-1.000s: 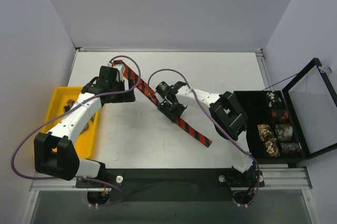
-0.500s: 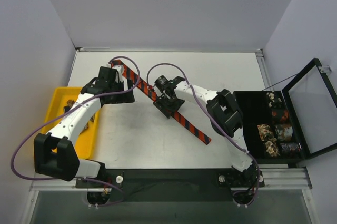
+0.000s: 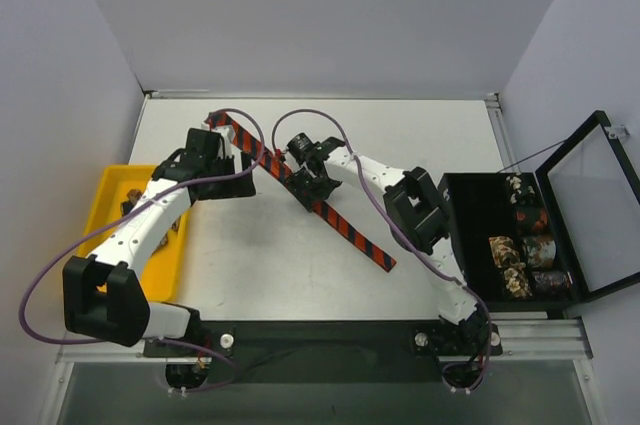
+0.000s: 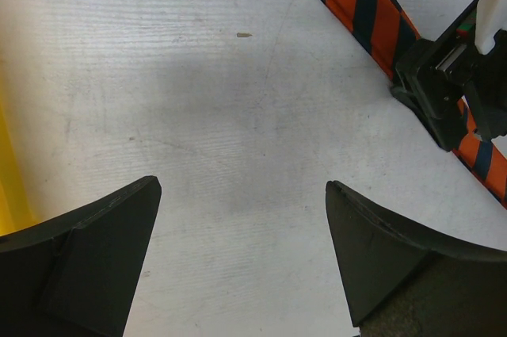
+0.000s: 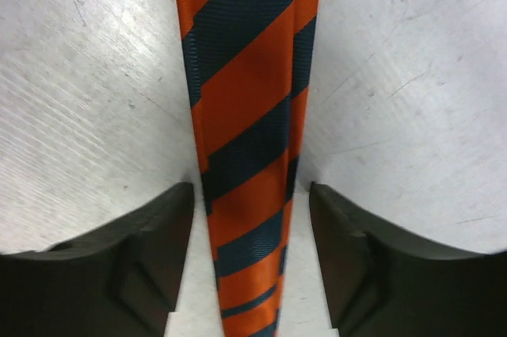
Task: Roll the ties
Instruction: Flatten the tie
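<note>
Yellow tray (image 3: 112, 185): stood at the left edge of the table (image 3: 250, 275); its contents were mostly hidden under the left arm.
Left gripper (image 4: 242, 186): jaws spread wide, holding nothing, over bare table surface left of the striped tie, near the table's far edge.
Striped tie (image 3: 352, 233): red-orange and black diagonal stripes; lay flat and unrolled across the middle of the table, running on a diagonal from near the far edge, by the left gripper, down towards the near right.
Right gripper (image 5: 249, 190): jaws partly apart, one finger (image 5: 150, 250) on each side of the striped tie partway along its length, the fabric flat between them; a thin strip of table showed at each edge, so contact could not be told.
Black case (image 3: 468, 245): stood at the right edge of the table, divided into compartments.
Rolled ties (image 3: 520, 267): brown, cream and black patterned, sat in the case's compartments.
Case lid (image 3: 590, 207): swung open to the right.
</note>
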You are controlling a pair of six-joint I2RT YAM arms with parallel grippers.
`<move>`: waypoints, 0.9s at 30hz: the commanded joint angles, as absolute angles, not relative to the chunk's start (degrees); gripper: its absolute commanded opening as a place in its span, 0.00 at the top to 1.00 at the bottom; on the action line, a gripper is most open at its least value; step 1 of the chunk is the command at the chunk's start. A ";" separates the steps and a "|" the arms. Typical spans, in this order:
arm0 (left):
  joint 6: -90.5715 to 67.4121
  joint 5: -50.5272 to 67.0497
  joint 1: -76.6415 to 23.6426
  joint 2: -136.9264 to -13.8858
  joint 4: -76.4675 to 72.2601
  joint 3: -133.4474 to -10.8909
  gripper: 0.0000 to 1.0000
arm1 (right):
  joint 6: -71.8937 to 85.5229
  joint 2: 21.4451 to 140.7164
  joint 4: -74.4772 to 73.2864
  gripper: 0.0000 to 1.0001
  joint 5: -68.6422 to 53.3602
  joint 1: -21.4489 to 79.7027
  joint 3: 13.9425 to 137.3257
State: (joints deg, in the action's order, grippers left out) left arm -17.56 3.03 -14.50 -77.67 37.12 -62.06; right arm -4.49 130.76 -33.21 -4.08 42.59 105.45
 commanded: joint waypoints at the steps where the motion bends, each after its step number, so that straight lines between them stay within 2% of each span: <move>1: -18.37 4.22 -14.41 -76.11 36.92 -62.40 0.03 | -3.52 128.33 -35.16 0.38 -4.04 41.84 107.58; 3: -18.81 5.01 -14.68 -76.81 36.65 -62.58 0.03 | -1.86 124.03 -35.16 0.21 -5.18 41.40 107.49; 7: -20.12 4.66 -17.57 -78.04 35.69 -63.45 0.03 | 6.21 114.81 -35.07 0.18 -4.49 39.82 100.74; 9: -20.56 4.13 -20.73 -79.10 35.07 -64.24 0.03 | 10.09 108.57 -34.72 0.19 -3.08 38.24 92.31; 14: -23.02 2.64 -27.59 -83.22 33.05 -66.00 0.03 | 27.55 89.79 -29.12 0.25 -1.93 34.98 69.30; 15: -23.38 3.07 -29.77 -83.93 32.09 -66.61 0.03 | 29.95 86.95 -27.70 0.28 -2.11 34.20 61.34; 19: -25.13 3.25 -35.22 -87.79 29.80 -68.81 0.03 | 41.72 74.03 -18.58 0.41 -1.15 33.75 44.19; 22: -25.58 2.90 -39.70 -91.31 27.95 -70.92 0.04 | 49.03 66.02 -13.21 0.44 -0.79 33.23 33.97; 27: -25.14 3.08 -44.90 -98.60 26.19 -75.58 0.14 | 56.15 56.87 -8.96 0.56 -0.18 32.08 24.44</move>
